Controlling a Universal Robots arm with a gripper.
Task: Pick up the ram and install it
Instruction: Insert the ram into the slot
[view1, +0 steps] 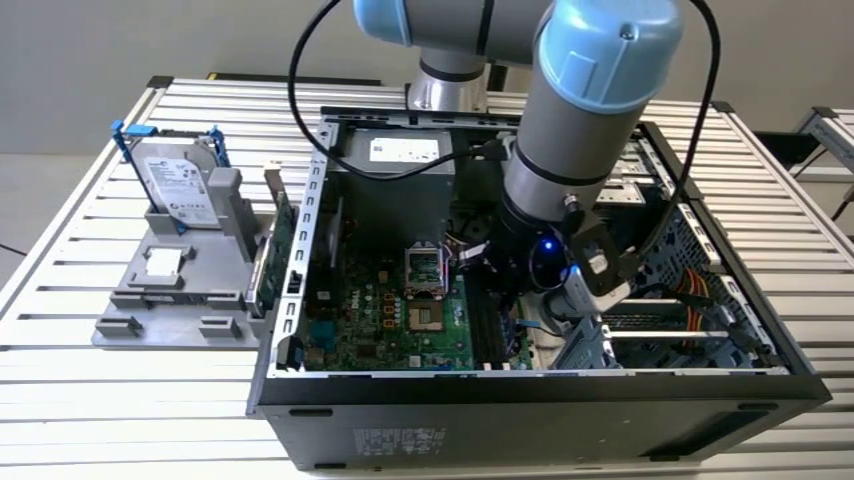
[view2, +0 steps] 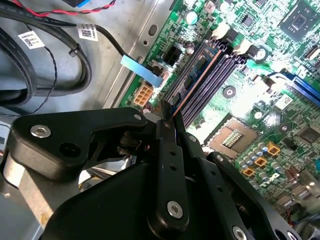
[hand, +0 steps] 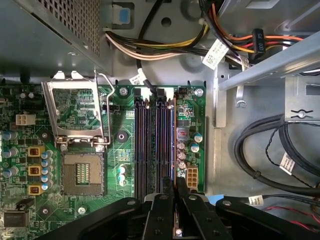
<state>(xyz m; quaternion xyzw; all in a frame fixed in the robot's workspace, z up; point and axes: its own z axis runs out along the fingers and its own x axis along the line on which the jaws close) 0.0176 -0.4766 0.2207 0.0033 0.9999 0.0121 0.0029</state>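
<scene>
- The ram (view2: 176, 106): we count one stick, held edge-on over the motherboard's (hand: 75, 115) memory slots (hand: 155, 145). In the second wrist view it is a thin, dark sliver with a paler edge, running along the outermost slot.
- One gripper (view2: 169, 116), its black fingers (hand: 159, 210) drawn together on the stick's end, seen in both wrist views.
- One arm (view1: 587, 120) reaches down into one open computer case (view1: 534, 390) in the exterior view.
- We count four parallel slots beside one open processor socket (hand: 82, 172).
- One hard drive (view1: 180, 180) stands upright on a grey tray (view1: 160, 300), outside the case on the exterior view's left.
</scene>
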